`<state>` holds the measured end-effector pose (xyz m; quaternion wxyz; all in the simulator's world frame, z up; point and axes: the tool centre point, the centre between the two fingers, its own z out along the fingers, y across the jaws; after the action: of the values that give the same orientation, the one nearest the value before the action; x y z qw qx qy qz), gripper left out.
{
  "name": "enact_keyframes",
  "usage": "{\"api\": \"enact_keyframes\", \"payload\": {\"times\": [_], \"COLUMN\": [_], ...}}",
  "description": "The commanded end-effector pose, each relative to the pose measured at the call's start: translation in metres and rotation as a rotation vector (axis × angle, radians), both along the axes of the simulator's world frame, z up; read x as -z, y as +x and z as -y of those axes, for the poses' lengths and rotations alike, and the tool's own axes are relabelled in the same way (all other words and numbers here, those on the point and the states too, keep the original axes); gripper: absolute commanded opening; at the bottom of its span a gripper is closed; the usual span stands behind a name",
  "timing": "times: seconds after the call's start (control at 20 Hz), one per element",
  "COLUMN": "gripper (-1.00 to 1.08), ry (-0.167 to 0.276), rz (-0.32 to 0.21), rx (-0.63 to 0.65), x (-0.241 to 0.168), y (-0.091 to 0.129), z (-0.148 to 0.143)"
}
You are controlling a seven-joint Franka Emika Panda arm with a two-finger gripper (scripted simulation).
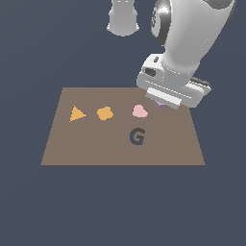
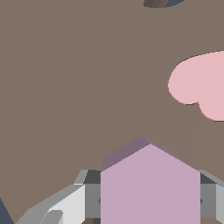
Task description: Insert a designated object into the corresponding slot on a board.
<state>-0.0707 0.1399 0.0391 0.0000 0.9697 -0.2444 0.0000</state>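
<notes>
The Panda arm's gripper (image 1: 162,102) hung low over the far right part of the brown board (image 1: 86,149), near its far edge, with the lavender hexagonal block (image 1: 160,104) showing only as a sliver beneath the hand in the exterior view. From the wrist view the block (image 2: 150,188) sat squarely between the two grey fingers (image 2: 89,199), which pressed against its opposite flat sides: the pincer was clamped on the block, a hold that probably kept the piece from turning as it travelled. The pink rounded piece (image 1: 140,111) lay on the board just beside the block, toward the exterior view's left, apart from it. Two orange pieces (image 1: 104,113) sat farther along the same row, and a dark G-shaped mark (image 1: 137,137) lay nearer the board's front edge. A dark cut-out (image 2: 156,3) barely entered the wrist view; whether it was the hexagonal slot could not be told, so the insertion appeared not yet done.
</notes>
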Motion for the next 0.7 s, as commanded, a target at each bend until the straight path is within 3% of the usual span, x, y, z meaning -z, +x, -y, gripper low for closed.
{"api": "enact_keyframes", "payload": {"times": [0.0,0.65], "gripper": [-1.0,-1.0], "ry": [0.0,0.001], "rz": [0.0,0.0], "rx": [0.093,0.42], "x": [0.0,-0.001], "y": [-0.004,-0.014], "z": [-0.005,-0.026]}}
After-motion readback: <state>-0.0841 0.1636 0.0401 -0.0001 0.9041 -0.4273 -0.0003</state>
